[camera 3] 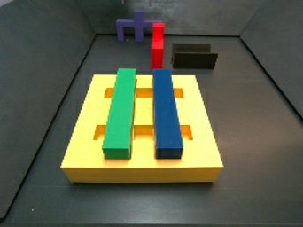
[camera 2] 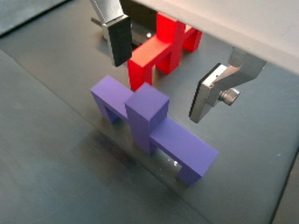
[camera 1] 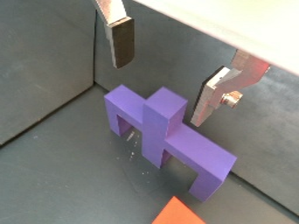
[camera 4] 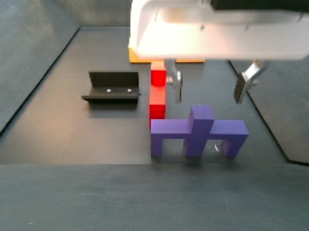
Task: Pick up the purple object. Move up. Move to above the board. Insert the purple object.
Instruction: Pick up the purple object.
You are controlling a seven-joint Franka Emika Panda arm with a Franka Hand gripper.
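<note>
The purple object (camera 4: 197, 133) stands upright on the dark floor, legs down and stem up. It also shows in both wrist views (camera 1: 163, 131) (camera 2: 146, 127) and small at the back in a side view (camera 3: 136, 28). My gripper (camera 4: 210, 90) is open and empty just above it, with the fingers (camera 1: 121, 42) on either side above the stem and not touching it; it shows likewise in a wrist view (camera 2: 163, 68). The yellow board (camera 3: 83, 133) lies apart from it, nearer in a side view, and holds a green bar (camera 3: 122, 111) and a blue bar (camera 3: 166, 111) across its slots.
An upright red block (camera 4: 157, 95) stands right behind the purple object and also shows in other views (camera 2: 158, 54) (camera 3: 157, 44). The black fixture (camera 4: 111, 88) stands beside the red block (camera 3: 194, 57). Dark walls enclose the floor.
</note>
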